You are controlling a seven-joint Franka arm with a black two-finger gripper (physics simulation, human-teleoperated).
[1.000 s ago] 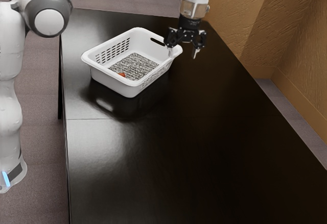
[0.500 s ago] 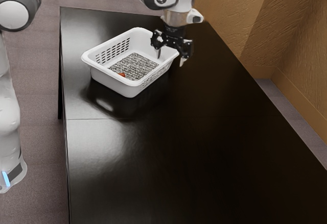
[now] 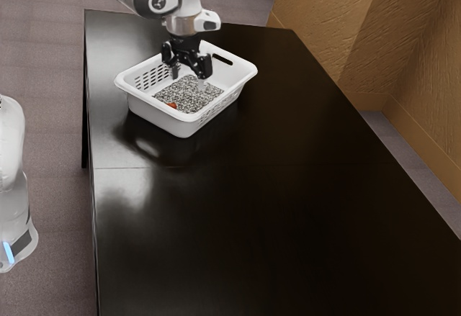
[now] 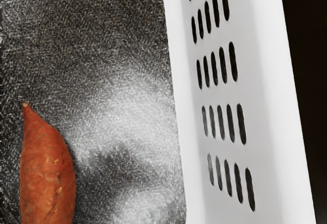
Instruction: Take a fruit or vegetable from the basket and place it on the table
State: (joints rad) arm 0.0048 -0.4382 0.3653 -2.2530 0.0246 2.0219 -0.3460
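My gripper (image 3: 189, 80) is over the white basket (image 3: 167, 118) in the exterior view, its two fingers apart and pointing down with nothing between them. An orange-red sweet potato (image 3: 172, 105) lies on the basket's speckled floor, near the wall closest to the exterior camera. The wrist view has the sweet potato (image 4: 48, 175) lying on the speckled floor, part of it cut off by the picture's edge. Beside it rises the slotted wall of the basket (image 4: 265, 101).
The basket stands on a long dark glossy table (image 3: 274, 222). Its raised rim and walls surround the sweet potato. A textured brown wall (image 3: 324, 28) stands beyond the table's far side.
My gripper has moved toward the exterior view's left, from beside the basket's far-right rim to over its inside. The basket and the sweet potato have stayed put.
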